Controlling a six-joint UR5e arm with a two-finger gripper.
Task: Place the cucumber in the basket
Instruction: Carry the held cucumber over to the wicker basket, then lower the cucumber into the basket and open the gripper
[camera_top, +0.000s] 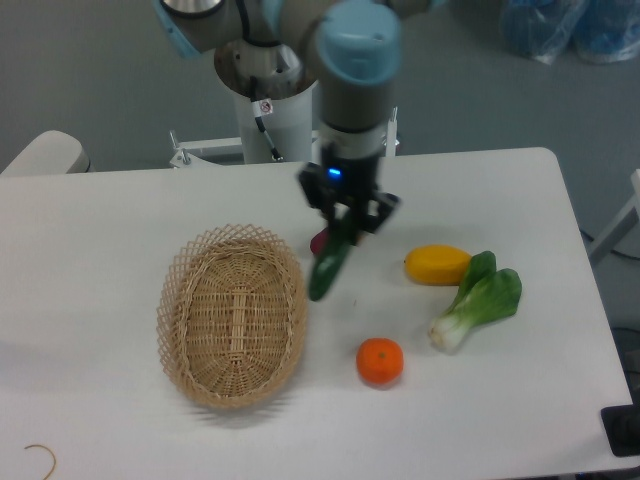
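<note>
The dark green cucumber (328, 268) hangs tilted in the air, its lower end close to the right rim of the basket (232, 316). My gripper (345, 226) is shut on the cucumber's upper end, just right of the basket. The tan woven basket lies on the table's left half with nothing inside it.
A purple sweet potato (319, 241) is mostly hidden behind the gripper. A yellow fruit (437, 265) and a bok choy (478, 301) lie to the right, an orange (380, 361) sits in front. The robot base (270, 110) stands at the back edge.
</note>
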